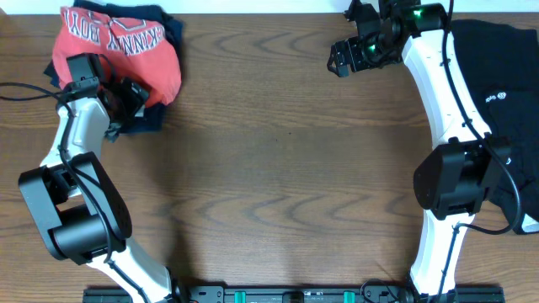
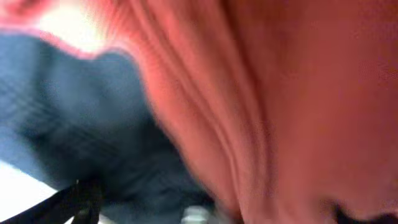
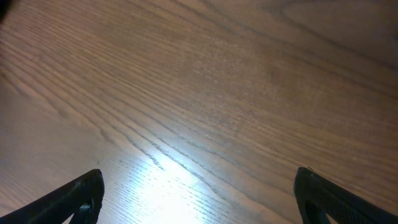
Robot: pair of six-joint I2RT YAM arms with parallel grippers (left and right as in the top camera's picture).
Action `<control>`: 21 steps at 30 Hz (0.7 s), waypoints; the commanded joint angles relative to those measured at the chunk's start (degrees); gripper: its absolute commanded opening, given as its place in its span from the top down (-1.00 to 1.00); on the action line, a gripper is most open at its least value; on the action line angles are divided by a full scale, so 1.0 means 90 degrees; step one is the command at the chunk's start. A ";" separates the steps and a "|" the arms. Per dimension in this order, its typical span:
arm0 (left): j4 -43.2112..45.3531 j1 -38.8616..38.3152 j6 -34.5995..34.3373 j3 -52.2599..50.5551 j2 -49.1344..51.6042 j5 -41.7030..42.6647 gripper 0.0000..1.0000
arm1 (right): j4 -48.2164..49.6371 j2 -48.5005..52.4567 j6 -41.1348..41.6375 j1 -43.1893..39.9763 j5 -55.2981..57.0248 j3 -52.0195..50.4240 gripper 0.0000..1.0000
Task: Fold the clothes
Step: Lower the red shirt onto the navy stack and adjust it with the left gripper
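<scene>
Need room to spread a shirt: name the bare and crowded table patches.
Bare: wooden table centre, from front edge up to the open right fingers. Crowded: far-left corner, red-orange lettered T-shirt heaped on navy garments; right edge, black logo garment under the right arm.

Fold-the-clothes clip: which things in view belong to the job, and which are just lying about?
Job:
- red T-shirt
- navy garment
- black garment

Lying about:
- cable
- table, the work surface only
</scene>
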 commanded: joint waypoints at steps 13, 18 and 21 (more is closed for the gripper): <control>0.0469 0.0464 0.2397 0.0070 -0.1005 -0.1042 -0.96 | 0.0024 0.0049 0.0092 -0.0029 0.0012 -0.0046 -0.91; 0.0223 0.0464 0.2511 0.0070 -0.1525 -0.1037 -0.96 | 0.0039 0.0049 0.0092 -0.0029 0.0012 -0.0046 -0.91; 0.0090 0.0423 0.3033 0.0070 -0.1902 -0.0573 -0.96 | 0.0102 0.0063 0.0092 -0.0029 0.0012 -0.0046 -0.93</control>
